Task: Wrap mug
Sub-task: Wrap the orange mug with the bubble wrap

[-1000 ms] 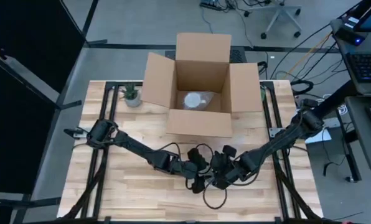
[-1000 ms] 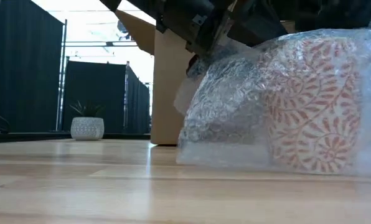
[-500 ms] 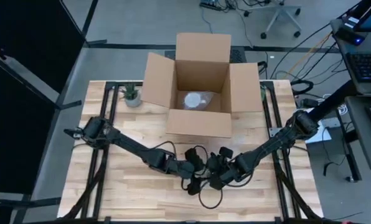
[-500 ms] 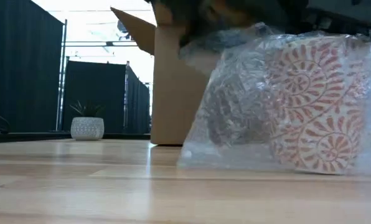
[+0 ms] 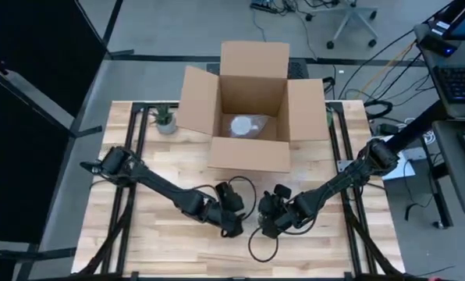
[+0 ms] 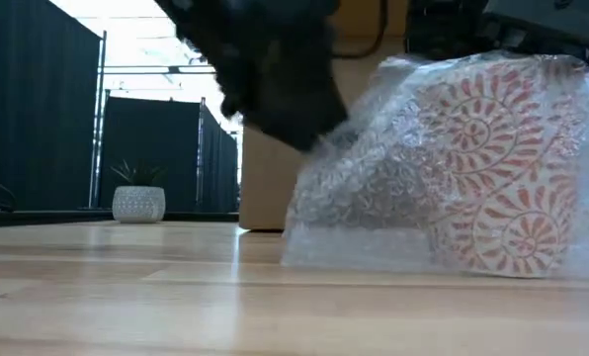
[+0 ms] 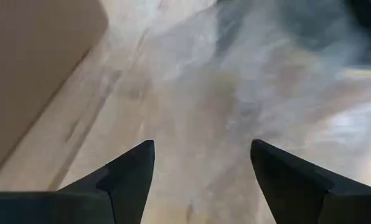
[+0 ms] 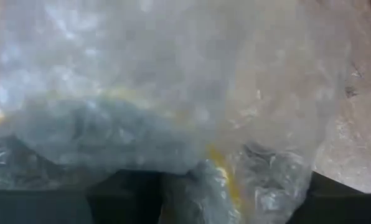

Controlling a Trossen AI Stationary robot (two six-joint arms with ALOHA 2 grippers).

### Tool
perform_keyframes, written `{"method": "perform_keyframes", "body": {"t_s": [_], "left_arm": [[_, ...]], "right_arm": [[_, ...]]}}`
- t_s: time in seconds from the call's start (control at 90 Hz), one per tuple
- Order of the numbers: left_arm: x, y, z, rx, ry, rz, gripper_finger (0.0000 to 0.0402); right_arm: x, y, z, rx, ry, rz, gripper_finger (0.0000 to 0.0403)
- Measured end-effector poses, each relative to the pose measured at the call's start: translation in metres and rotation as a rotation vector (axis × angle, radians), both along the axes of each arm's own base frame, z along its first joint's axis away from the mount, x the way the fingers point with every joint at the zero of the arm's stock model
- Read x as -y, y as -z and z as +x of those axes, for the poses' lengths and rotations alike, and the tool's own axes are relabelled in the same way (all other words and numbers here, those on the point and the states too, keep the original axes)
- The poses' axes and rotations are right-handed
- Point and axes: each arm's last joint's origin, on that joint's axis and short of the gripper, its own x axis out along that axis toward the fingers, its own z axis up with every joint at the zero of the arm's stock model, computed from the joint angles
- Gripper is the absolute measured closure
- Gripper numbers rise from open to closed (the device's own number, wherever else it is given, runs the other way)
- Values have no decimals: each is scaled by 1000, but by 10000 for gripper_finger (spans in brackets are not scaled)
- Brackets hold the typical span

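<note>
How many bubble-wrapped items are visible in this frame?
2. One wrapped bundle lies inside the open cardboard box; the patterned mug in bubble wrap sits on the table between both end effectors. Others could be hidden deeper in the box.

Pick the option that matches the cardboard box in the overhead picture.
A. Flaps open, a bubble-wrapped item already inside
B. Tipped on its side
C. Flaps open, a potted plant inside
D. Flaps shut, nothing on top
A: the cardboard box stands upright with its flaps spread, and a pale bubble-wrapped item lies on its floor; the small potted plant sits outside, on the table beside it.
</note>
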Motion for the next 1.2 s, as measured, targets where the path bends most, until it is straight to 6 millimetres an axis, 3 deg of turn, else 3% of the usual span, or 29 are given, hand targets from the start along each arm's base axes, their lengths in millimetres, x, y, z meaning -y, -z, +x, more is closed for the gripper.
{"method": "perform_keyframes", "body": {"t_s": [0.122, 0.289, 0.511, 0.744, 0.867, 0.989, 1.2], "left_arm": [[5, -17, 14, 187, 93, -40, 149], [7, -27, 21, 293, 177, -116, 149], [2, 5, 35, 257, 155, -192, 149], [1, 14, 37, 230, 167, -218, 149], [1, 15, 37, 219, 174, -213, 149], [2, 19, 35, 190, 179, -206, 149], [1, 20, 35, 195, 175, -200, 149]], "right_arm": [[0, 0, 0, 0, -2, -1, 216], [0, 0, 0, 2, -4, -1, 216], [1, 0, 1, 1, -17, -7, 216], [2, -2, 1, -17, -59, 21, 216], [6, -14, -8, -61, -72, 58, 216], [3, -43, -14, -14, -85, 94, 216], [6, -57, -24, 23, -97, 49, 216]]}}
